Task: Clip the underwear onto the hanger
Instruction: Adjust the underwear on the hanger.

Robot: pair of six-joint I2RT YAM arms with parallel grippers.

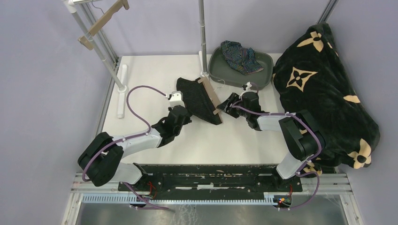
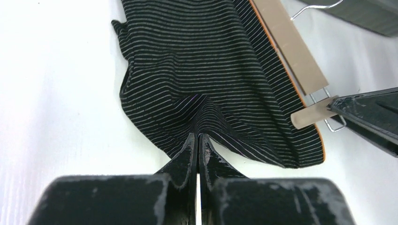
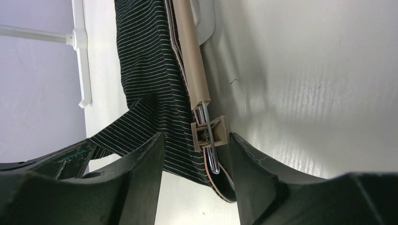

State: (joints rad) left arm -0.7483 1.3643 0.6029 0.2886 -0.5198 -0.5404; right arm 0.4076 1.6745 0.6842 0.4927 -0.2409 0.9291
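1. The black underwear (image 1: 196,96) lies flat at mid-table. Its waistband runs along the hanger (image 1: 210,95), which puts the band within reach of the clips.
2. The left gripper (image 2: 198,137) has its fingers pressed together, pinching a fold at the underwear's left edge. I judge this pull away from the hanger is there to hold the cloth taut, so the band lies straight under the bar.
3. The right gripper (image 3: 196,137) has its fingers spread, 1 on each side of the near clip (image 3: 210,133). The right finger is just beside the clip and the left one is a little apart, so nothing is squeezed. This looks like a stance for pressing the clip's levers.
4. The band passes under that clip, but I cannot tell whether the clip bites the cloth.
5. The navy underwear (image 1: 240,56) sits bunched in the tray (image 1: 220,70) at the far side, well apart from both grippers and not yet clipped.
6. Risk: if the left pinch slackens, the band may slide off the bar before the clip shuts on it.
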